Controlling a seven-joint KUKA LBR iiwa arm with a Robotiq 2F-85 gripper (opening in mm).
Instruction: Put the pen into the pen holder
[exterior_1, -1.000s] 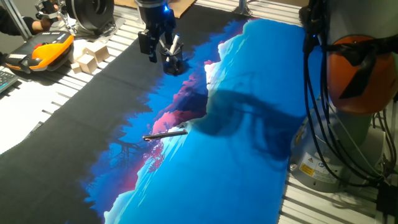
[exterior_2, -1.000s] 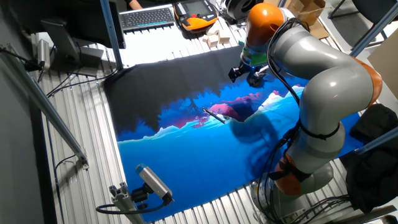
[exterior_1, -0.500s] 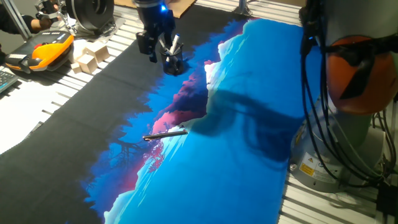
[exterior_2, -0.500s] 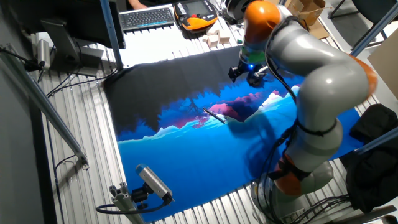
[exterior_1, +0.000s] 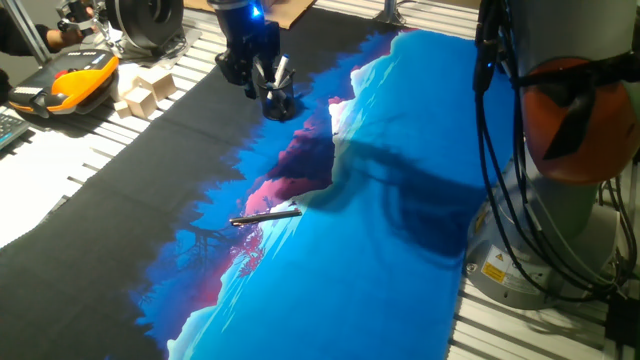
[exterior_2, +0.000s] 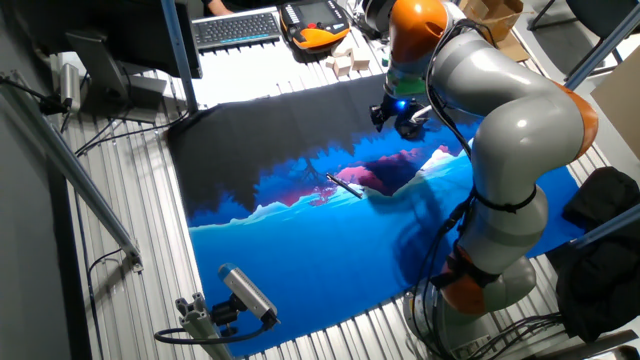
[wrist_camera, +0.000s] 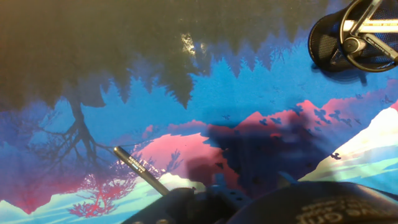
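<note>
The pen (exterior_1: 265, 215) is slender and dark with a paler end. It lies flat on the printed mat near its middle, and shows in the other fixed view (exterior_2: 343, 187) and the hand view (wrist_camera: 140, 169). The pen holder (exterior_1: 280, 104) is a squat black mesh cup at the far side of the mat (exterior_2: 412, 126) (wrist_camera: 354, 37), with a thicker whitish pen standing in it. My gripper (exterior_1: 248, 80) hangs just left of the holder, well above the mat (exterior_2: 388, 112). Its fingers look apart with nothing between them. The fingers show along the bottom edge of the hand view.
Pale wooden blocks (exterior_1: 145, 90) and an orange hand-held controller (exterior_1: 75, 80) lie beyond the mat's far left edge. A keyboard (exterior_2: 235, 27) sits further back. The arm's own base (exterior_1: 580, 110) and its cables stand at the right of the mat.
The gripper has stayed in about the same place, and the arm has turned a little. The pen and the holder have not moved.
</note>
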